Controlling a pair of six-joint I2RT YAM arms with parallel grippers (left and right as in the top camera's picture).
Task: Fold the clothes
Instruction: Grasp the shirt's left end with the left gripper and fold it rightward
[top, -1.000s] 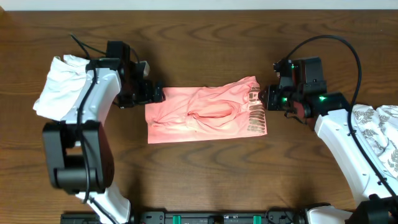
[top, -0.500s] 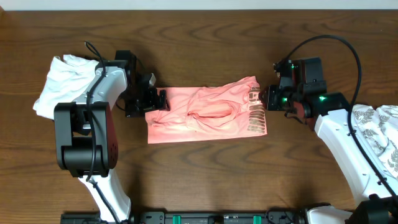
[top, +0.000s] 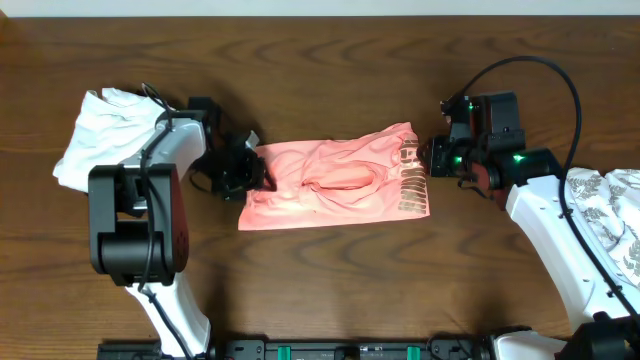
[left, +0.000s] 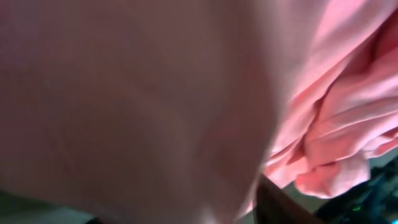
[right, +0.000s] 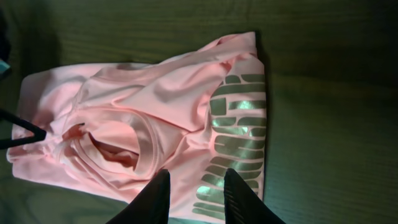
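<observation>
The pink shirt (top: 335, 185) lies rumpled in the middle of the desk (top: 330, 290), with its pale lettering (top: 412, 185) at the right end. The left pincer (top: 245, 175) is at the shirt's left edge. Its own camera shows only blurred pink cloth pressed close, so we cannot tell whether it is gripping or gaping. The right pincer (top: 432, 158) is just beside the right edge, fingers narrowly apart, and we see nothing pinched between them.

The risk we see is that the left pincer catches only the top layer or a loose bunch, since the cloth is creased and doubled there. A lift would then drag the shirt into a heap rather than a clean fold. With the right side unheld, a pull from the left could also slide the whole shirt across the smooth wood.

A white garment (top: 100, 135) is piled at the far left, partly under the left arm, and a leaf-print cloth (top: 605, 205) lies at the right beside the right arm. Neither touches the shirt, and nothing blocks a fold across the middle
</observation>
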